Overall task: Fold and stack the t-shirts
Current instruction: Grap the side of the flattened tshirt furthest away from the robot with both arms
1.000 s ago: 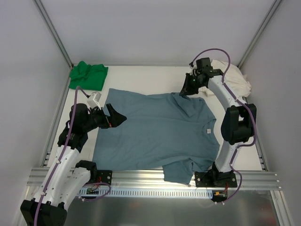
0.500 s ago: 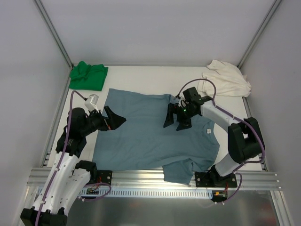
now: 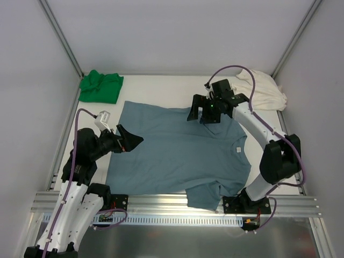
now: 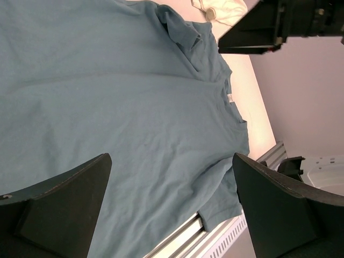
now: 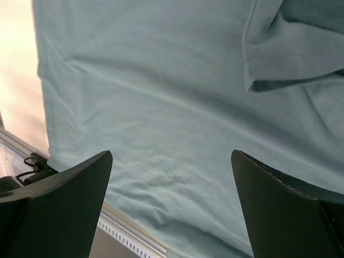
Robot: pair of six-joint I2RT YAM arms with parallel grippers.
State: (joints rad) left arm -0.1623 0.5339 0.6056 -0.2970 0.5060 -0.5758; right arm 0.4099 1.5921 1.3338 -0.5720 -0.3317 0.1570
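The blue-grey t-shirt lies spread flat mid-table, its white neck tag toward the right, and its near sleeve hangs over the front rail. A folded green t-shirt sits at the back left, and a rumpled cream t-shirt at the back right. My left gripper hovers open at the blue shirt's left edge, nothing between its fingers. The right gripper hangs open over the shirt's far side, empty. Its wrist view shows blue cloth with a folded-over sleeve.
An aluminium rail runs along the table's front edge, with both arm bases bolted on it. Grey walls and slanted frame posts close in the left, back and right sides. White tabletop shows between the green and cream shirts.
The right gripper let go of the blue shirt's far sleeve, opened wide, swung over the shirt and now sits a little left of where it began. The left gripper drifted slightly nearer.
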